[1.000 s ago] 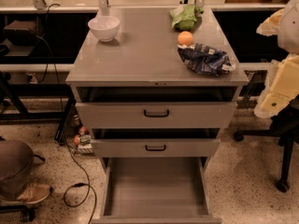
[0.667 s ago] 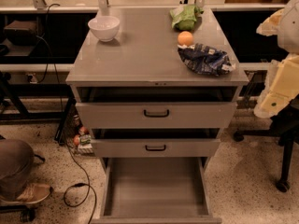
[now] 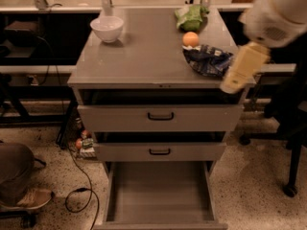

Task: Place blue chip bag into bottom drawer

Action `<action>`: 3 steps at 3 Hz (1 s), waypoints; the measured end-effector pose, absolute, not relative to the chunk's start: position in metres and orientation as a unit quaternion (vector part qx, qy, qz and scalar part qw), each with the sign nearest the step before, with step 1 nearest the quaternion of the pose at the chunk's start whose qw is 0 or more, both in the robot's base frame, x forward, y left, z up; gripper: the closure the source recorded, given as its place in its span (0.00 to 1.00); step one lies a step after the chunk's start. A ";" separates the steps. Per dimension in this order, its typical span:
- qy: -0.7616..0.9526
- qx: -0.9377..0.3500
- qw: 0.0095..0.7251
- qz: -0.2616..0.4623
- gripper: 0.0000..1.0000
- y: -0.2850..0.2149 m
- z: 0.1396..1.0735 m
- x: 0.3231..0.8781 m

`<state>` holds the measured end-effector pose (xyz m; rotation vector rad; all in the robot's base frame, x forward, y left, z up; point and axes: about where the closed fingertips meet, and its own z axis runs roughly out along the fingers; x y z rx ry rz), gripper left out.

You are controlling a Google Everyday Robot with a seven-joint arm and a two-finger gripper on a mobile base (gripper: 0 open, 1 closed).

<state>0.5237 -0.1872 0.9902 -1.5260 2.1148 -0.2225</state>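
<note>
The blue chip bag (image 3: 207,60) lies crumpled on the grey cabinet top (image 3: 144,56) near its right front edge, just in front of an orange (image 3: 191,39). The bottom drawer (image 3: 160,193) is pulled fully out at floor level, and its flat grey floor is bare. My gripper (image 3: 240,71), a cream-coloured part hanging from the white arm (image 3: 278,13), is at the cabinet's right front corner, just right of the bag and partly over its right end.
A light green snack bag (image 3: 191,17) and a white bowl (image 3: 107,28) sit at the back of the top. Two shallower drawers with black handles (image 3: 160,116) stand slightly open. A shoe (image 3: 26,198), a cable (image 3: 81,190) and a chair base (image 3: 290,176) are on the floor.
My arm has swung in from the right edge of the view toward the cabinet, bringing the gripper up beside the blue chip bag. The bag and the drawers have not moved.
</note>
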 end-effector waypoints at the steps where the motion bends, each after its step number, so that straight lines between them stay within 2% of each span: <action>1: 0.799 -0.527 0.271 -0.101 0.00 -0.159 0.959 0.600; 3: 0.838 -0.466 0.249 -0.139 0.00 -0.143 0.908 0.687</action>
